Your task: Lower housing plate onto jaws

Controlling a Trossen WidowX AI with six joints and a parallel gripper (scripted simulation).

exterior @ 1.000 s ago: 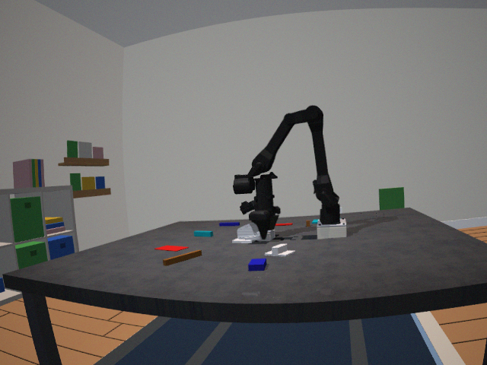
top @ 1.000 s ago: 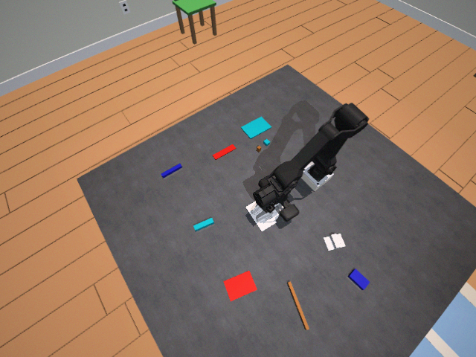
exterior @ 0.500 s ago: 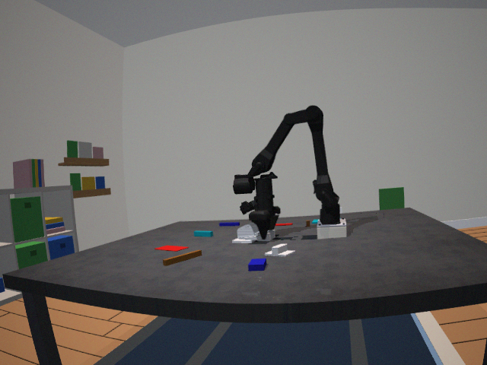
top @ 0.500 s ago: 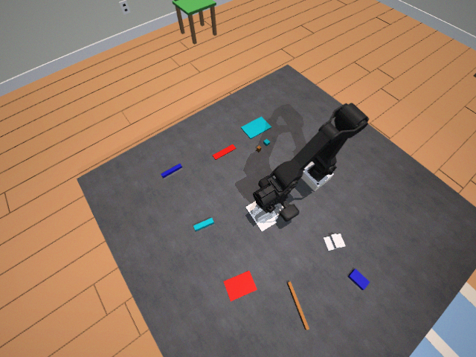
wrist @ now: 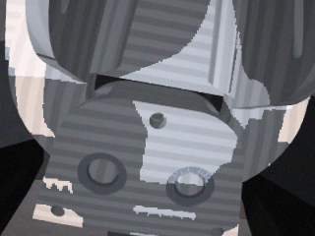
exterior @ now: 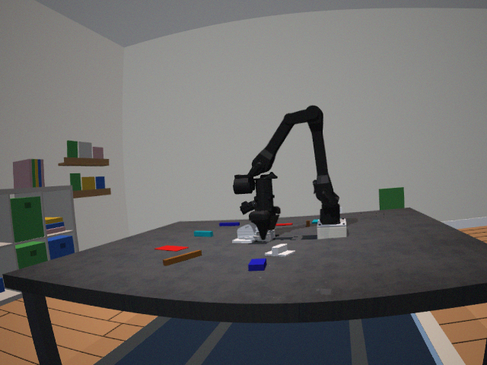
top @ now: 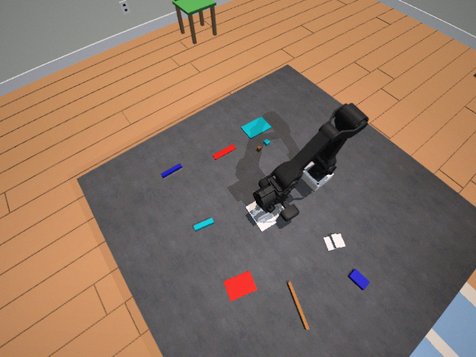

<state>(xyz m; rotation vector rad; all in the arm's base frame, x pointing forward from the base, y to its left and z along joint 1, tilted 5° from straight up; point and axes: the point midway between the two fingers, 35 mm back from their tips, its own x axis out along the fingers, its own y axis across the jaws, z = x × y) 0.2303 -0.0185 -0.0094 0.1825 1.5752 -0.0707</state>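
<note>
The pale housing plate (wrist: 192, 138) lies across the near ends of the two jaws (wrist: 162, 29) (exterior: 245, 230). A round stub shows inside each of its two ringed holes. It looks flat, but any small gap beneath it cannot be judged. The white base (top: 263, 227) (exterior: 239, 240) lies under the jaws on the table. My gripper (wrist: 146, 167) (exterior: 262, 236) is open and low, with one black finger on each side of the plate. In the top view the hand covers most of the plate.
A white ridged stand (top: 338, 240) (exterior: 279, 249) and a blue block (top: 358, 279) (exterior: 257, 264) lie near the assembly. An orange bar (top: 298, 306), a red sheet (top: 240, 285) and a cyan bar (top: 203, 224) also lie around it. The arm's white base block (exterior: 331, 230) stands behind.
</note>
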